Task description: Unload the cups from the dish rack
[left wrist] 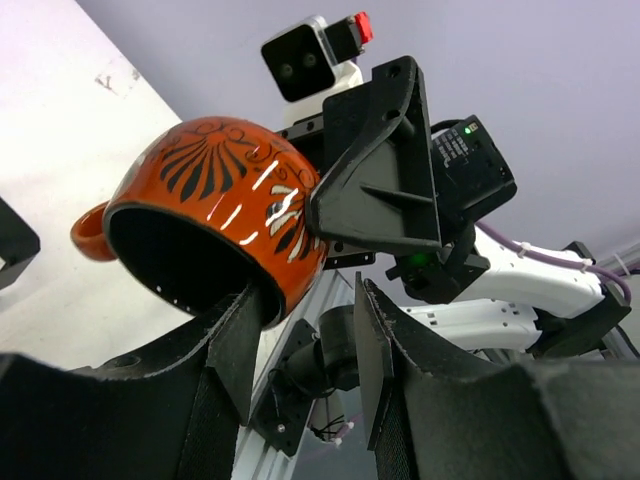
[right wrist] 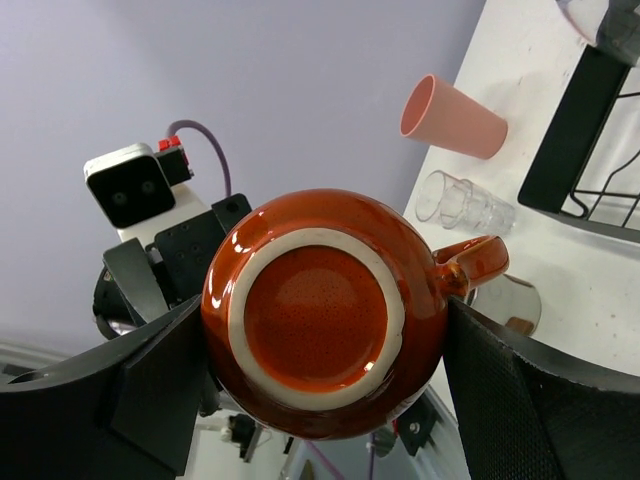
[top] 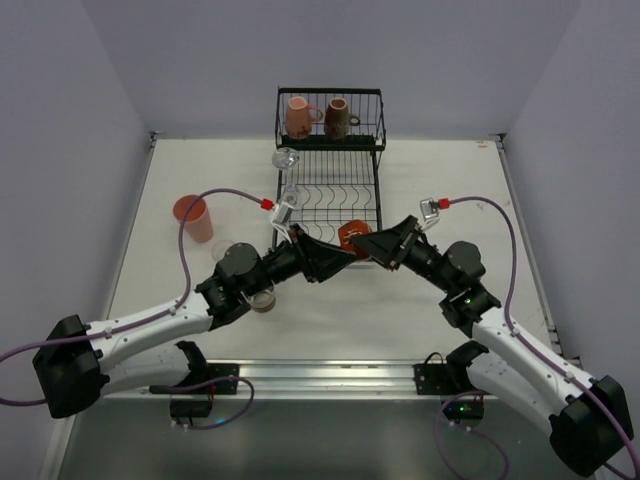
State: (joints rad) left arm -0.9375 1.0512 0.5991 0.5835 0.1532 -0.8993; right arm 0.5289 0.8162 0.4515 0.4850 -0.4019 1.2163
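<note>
The squat orange-red cup (top: 350,235) (right wrist: 320,310) hangs in the air over the near end of the dish rack (top: 378,200). My right gripper (top: 367,245) (right wrist: 322,345) is shut on it across its body, base toward that wrist. My left gripper (top: 340,256) (left wrist: 305,350) meets it from the other side. One finger sits just inside the cup's (left wrist: 220,190) mouth and the other stands apart outside the wall, so the jaws are open. A pink mug (top: 297,115) and a dark brown mug (top: 337,117) stand in the raised tier. Clear glasses (top: 286,158) sit at the rack's left edge.
On the table left of the rack lie a salmon tumbler (top: 192,217) (right wrist: 455,115), a clear glass (right wrist: 465,203) and a white-and-brown cup (top: 262,298) under my left arm. Both arms cross in front of the rack. Walls close off the back and sides.
</note>
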